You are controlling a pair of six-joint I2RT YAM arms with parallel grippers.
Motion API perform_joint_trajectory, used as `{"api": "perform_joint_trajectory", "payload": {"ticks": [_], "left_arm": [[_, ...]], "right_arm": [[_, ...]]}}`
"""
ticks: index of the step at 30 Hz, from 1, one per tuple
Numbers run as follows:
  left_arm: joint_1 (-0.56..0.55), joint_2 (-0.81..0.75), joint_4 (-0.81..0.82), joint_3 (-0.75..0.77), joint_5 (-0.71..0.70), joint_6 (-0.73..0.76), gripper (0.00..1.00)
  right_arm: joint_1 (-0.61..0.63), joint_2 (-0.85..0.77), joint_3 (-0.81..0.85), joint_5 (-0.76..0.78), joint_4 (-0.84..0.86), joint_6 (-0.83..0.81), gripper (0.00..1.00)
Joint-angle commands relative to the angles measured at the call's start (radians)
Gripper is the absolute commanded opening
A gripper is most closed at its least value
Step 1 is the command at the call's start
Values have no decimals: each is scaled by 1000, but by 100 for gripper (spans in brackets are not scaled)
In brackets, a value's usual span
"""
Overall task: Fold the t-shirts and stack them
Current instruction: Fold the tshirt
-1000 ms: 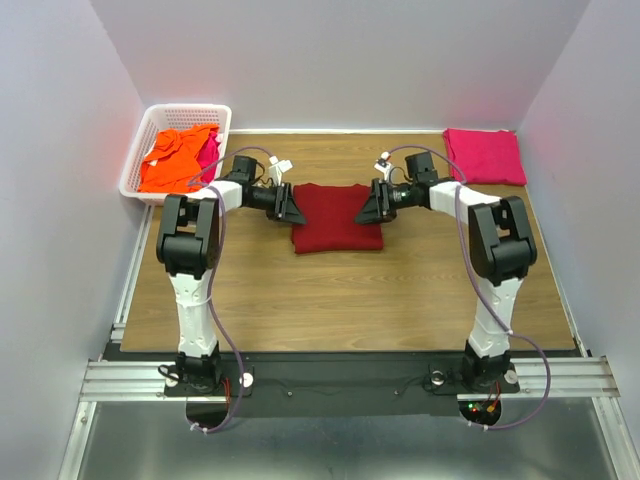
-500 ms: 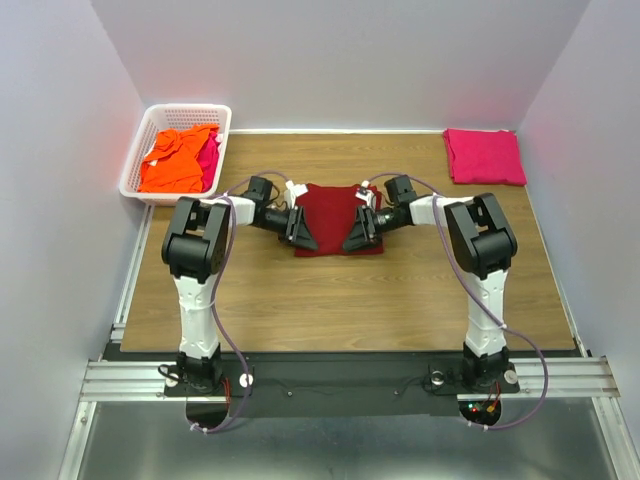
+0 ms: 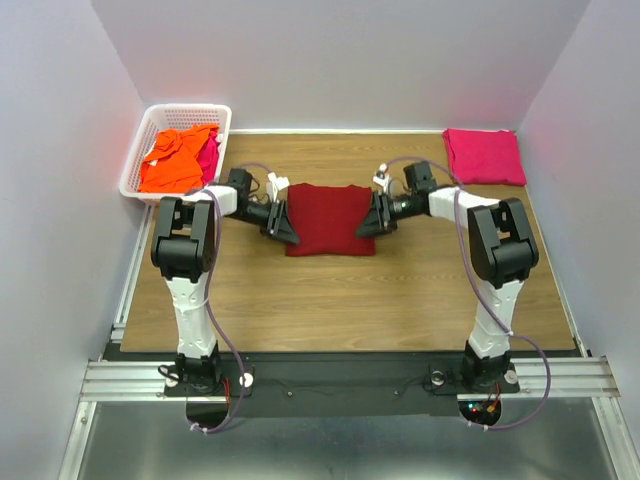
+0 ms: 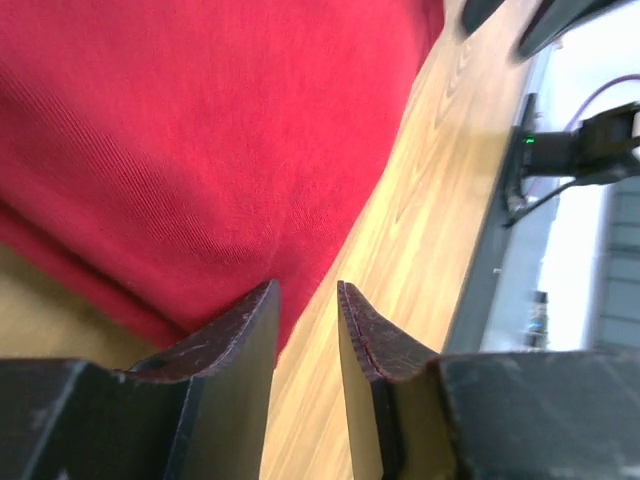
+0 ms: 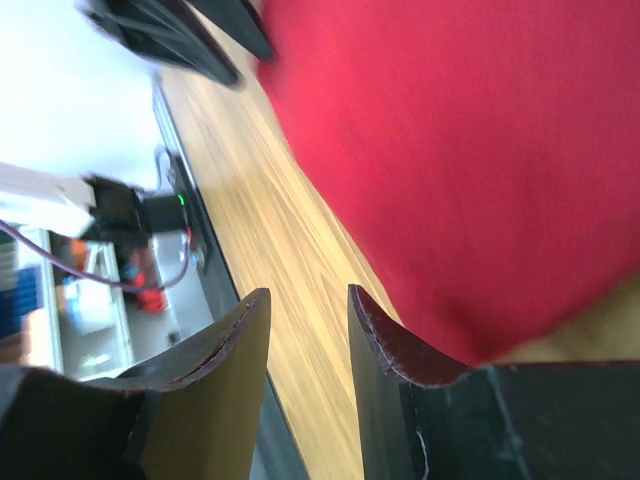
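Dark red cloth, the folded t-shirt [image 3: 328, 218] lies flat mid-table, its slightly longer axis running left to right. The left gripper [image 4: 306, 292] sits at its left edge and the right gripper [image 5: 306, 300] at its right edge, so the shirt lies inward of both and neither arm is nearer. Each pair of fingers stands narrowly apart with nothing between them. There are four shirts: this one, a folded pink shirt [image 3: 485, 156] at the far right corner, and an orange shirt [image 3: 178, 160] and a magenta shirt [image 3: 209, 152] crumpled in the one white basket [image 3: 190, 110].
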Motion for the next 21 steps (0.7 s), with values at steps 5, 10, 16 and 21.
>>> {"api": "perform_joint_trajectory", "payload": {"ticks": [5,10,16,21], "left_arm": [[-13,-37,34,320,-18,-38,45],[-22,128,300,455,-92,-308,48],[-1,331,454,587,-145,-478,49],[19,424,464,623,-181,-514,47]], "right_arm": [[-32,82,391,46,28,45,48],[-43,311,595,114,30,59,48],[-101,475,713,190,36,30,45],[-124,558,766,180,40,32,45]]}}
